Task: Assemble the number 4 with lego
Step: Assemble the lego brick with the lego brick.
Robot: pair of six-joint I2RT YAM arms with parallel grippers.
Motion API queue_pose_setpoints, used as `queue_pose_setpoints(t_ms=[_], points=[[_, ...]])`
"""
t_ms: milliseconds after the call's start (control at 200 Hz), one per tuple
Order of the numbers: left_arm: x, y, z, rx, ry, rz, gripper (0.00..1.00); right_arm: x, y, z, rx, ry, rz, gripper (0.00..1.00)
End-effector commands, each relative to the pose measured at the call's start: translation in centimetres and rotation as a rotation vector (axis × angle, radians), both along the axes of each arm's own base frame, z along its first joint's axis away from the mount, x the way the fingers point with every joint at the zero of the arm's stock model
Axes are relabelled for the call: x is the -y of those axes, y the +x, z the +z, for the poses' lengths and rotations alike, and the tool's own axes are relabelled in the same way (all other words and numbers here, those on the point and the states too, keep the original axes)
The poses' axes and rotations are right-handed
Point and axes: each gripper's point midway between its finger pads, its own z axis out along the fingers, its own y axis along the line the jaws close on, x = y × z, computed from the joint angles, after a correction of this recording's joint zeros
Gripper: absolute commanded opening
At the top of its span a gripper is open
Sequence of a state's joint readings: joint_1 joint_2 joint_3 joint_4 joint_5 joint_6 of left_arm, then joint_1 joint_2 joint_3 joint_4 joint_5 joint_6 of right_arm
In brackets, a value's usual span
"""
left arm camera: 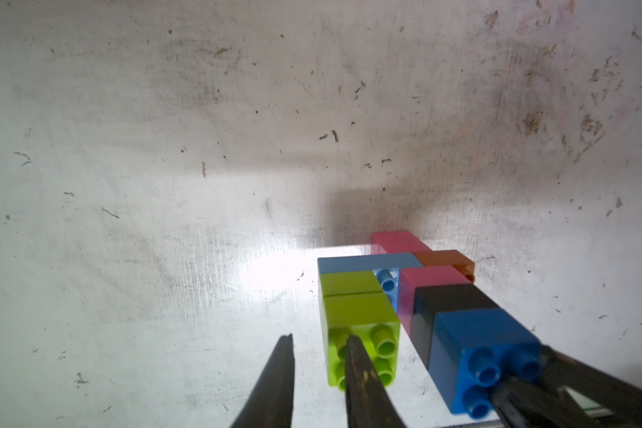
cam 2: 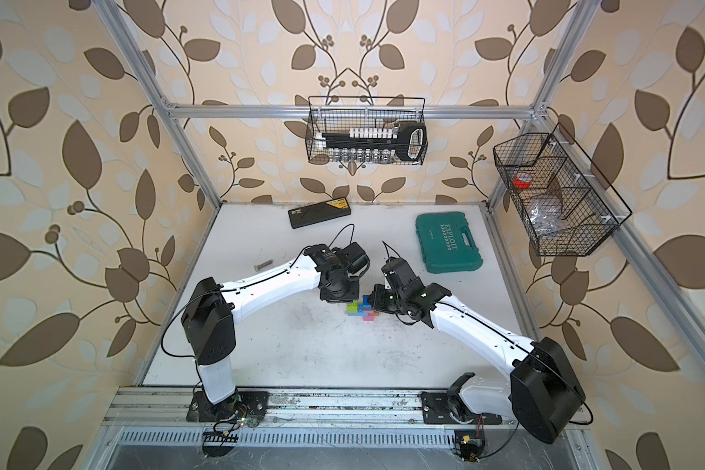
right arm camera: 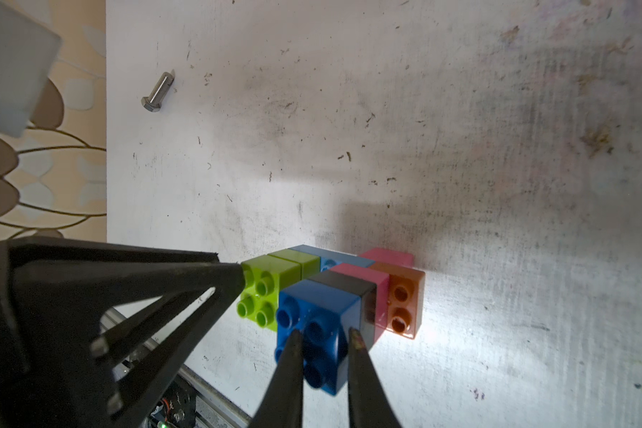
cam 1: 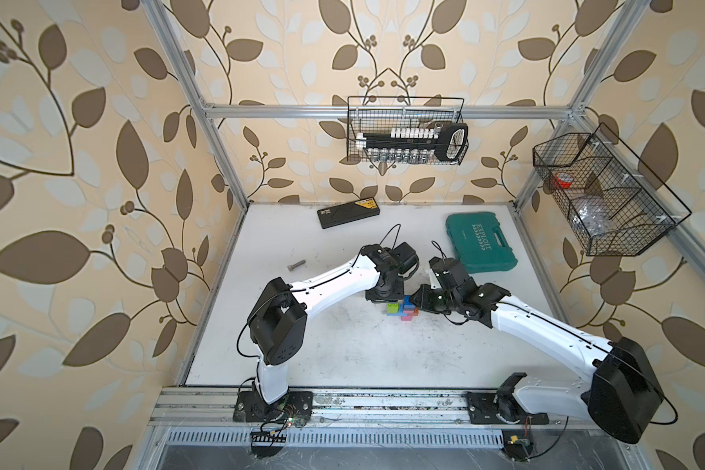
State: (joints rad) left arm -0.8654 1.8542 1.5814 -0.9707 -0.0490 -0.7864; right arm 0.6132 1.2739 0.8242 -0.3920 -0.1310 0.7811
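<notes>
Part open at the left fingers [left arm camera: 360,370], with one laid across the studs of the end lime green brick [left arm camera: 360,315]; pinching or merely pushing, impossible to tell. Probably there to press the lime green arm tight against the light blue crossbar [left arm camera: 367,262], given the thin seam between the two lime pieces.

Narrowly apart at the right fingers [right arm camera: 364,370], set round a row of studs on the dark blue brick [right arm camera: 319,296] and clamped on it, by the look of it. Likely an anchor, to keep the whole figure from sliding under the push from the opposite side.

Next along the column from the dark blue brick: the black brick [left arm camera: 456,296], then a pink brick [left arm camera: 434,276]. Across it, the crossbar, with the orange brick [left arm camera: 443,257] at its end and another pink piece beyond. One light blue stud bare between arm and column.

Upright on the desk [cam 1: 342,358], the number 4 [cam 1: 401,311], about midway between the left and right edges and well clear of all four. Complete or nearly so, to judge by its shape.

Further out, all well apart from the bricks: a bolt [cam 1: 296,266] toward the left edge, a flat black box [cam 1: 349,212] by the back edge, a teal tool case [cam 1: 479,242] near the back right corner.
</notes>
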Motion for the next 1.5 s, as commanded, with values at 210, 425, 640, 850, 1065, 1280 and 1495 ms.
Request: queue_pose_setpoints(t_ms=[210,425,640,850,1065,1280,1495], points=[[-0.5,-1.0,0.4,-0.02,-0.013,-0.01,0.23,2.4,-2.9,-4.2,-0.152,-0.14,-0.001,0.17],[-0.4,-0.1,2.7,0.042,-0.034,-0.008,0.34,2.5,-3.0,-4.2,-0.152,-0.139,-0.003,0.17],[-0.2,-0.4,2.7,0.03,-0.047,-0.021,0.32,2.5,-3.0,-4.3,-0.154,-0.14,-0.002,0.17],[0.2,-0.9,1.9,-0.006,-0.056,-0.036,0.3,2.5,-3.0,-4.4,-0.155,-0.139,-0.004,0.17],[0.5,-1.7,0.4,-0.053,-0.041,-0.056,0.28,2.5,-3.0,-4.4,-0.154,-0.139,-0.006,0.17],[0.5,-2.4,-0.9,-0.085,-0.007,-0.073,0.24,2.5,-3.1,-4.4,-0.155,-0.139,-0.006,0.17],[0.5,-2.8,-2.1,-0.112,0.014,-0.08,0.19,2.4,-3.0,-4.5,-0.155,-0.136,-0.005,0.17]])
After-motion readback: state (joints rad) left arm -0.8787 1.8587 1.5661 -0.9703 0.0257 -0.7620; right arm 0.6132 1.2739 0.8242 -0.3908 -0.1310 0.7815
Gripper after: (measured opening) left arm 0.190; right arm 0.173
